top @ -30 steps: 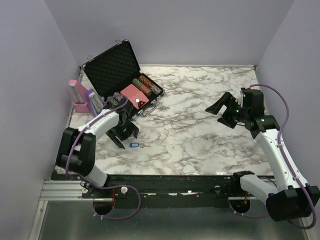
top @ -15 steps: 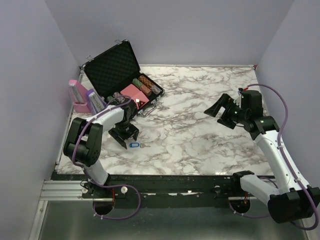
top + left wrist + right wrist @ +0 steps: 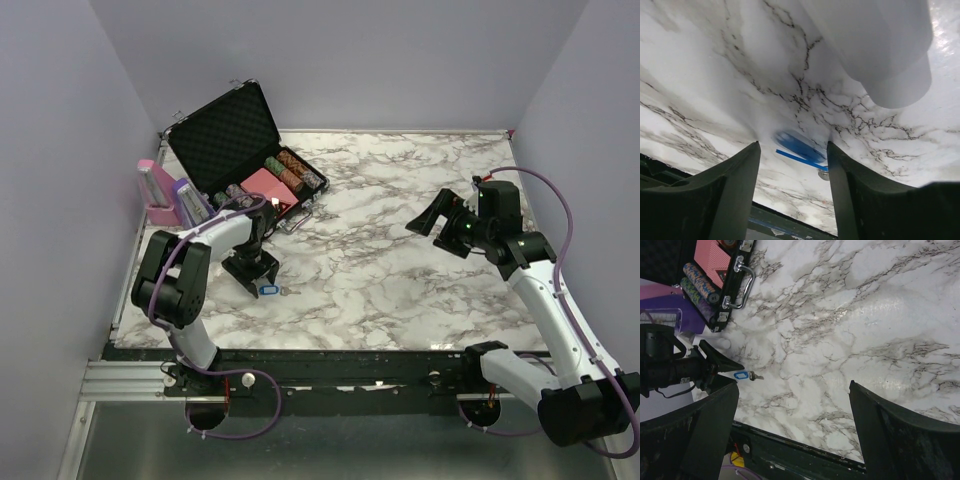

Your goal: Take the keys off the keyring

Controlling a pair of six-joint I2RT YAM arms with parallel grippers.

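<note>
left arm [image 3: 218, 233] and right arm [image 3: 547, 292] — white links, black joints, purple cables [image 3: 571, 215]; black wedge fingers [image 3: 730, 195].

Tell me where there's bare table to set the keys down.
Widest bare marble table lies between the open chip case and the right pincer, back to the far edge. Crowded: the left side, where the left pincer is down by the keyring.

marble table [image 3: 400, 190], keyring [image 3: 268, 290], open chip case [image 3: 222, 140]
</note>
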